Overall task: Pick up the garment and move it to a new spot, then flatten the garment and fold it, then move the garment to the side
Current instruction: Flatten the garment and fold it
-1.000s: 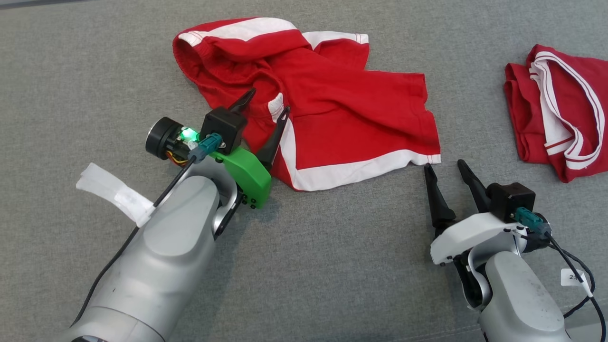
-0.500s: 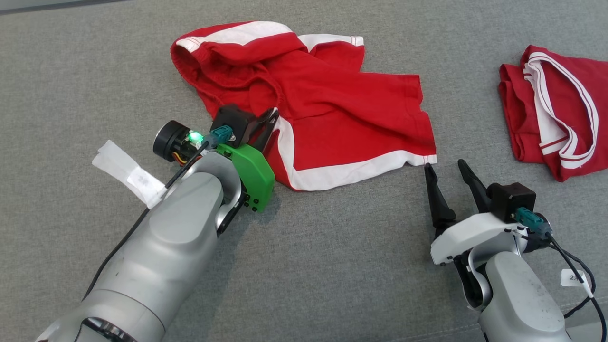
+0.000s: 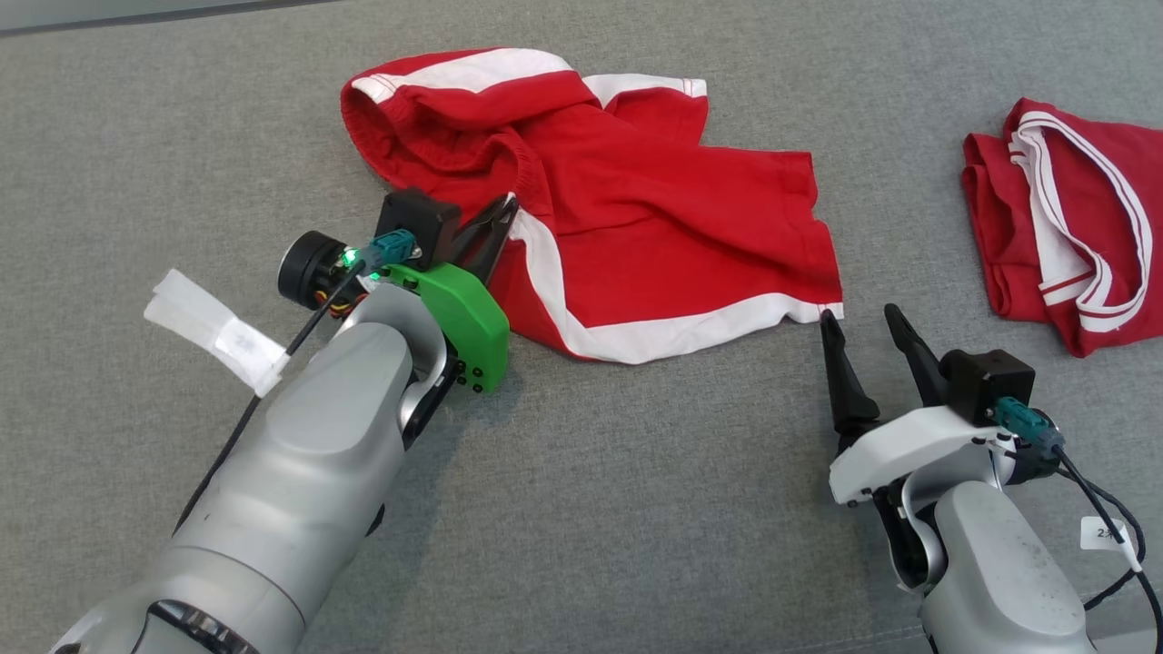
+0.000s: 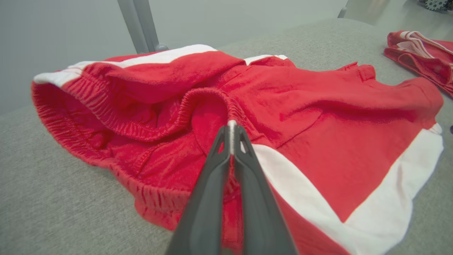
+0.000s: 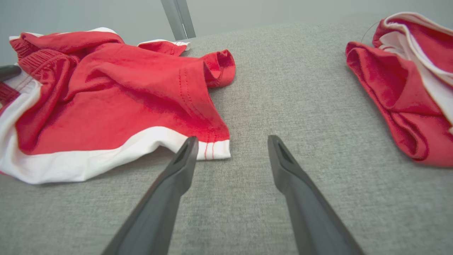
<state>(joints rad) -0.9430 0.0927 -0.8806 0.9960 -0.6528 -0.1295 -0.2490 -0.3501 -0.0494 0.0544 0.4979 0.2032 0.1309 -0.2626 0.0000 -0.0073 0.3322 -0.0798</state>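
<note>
One sec ago apart, L claw [image 3: 507, 202] now clamped on shorts [image 3: 654, 227] waistband; R claw [image 3: 859, 315] apart.

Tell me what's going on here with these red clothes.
The robot is starting on the red shorts, which lie crumpled on the grey surface. Its left pincer is shut on a fold at the elastic waistband, beside the white stripe. The right pincer is open, close by the shorts' white-hemmed corner, gripping nothing. A second red garment lies apart to the right, untouched. Nothing is flattened or folded yet.
</note>
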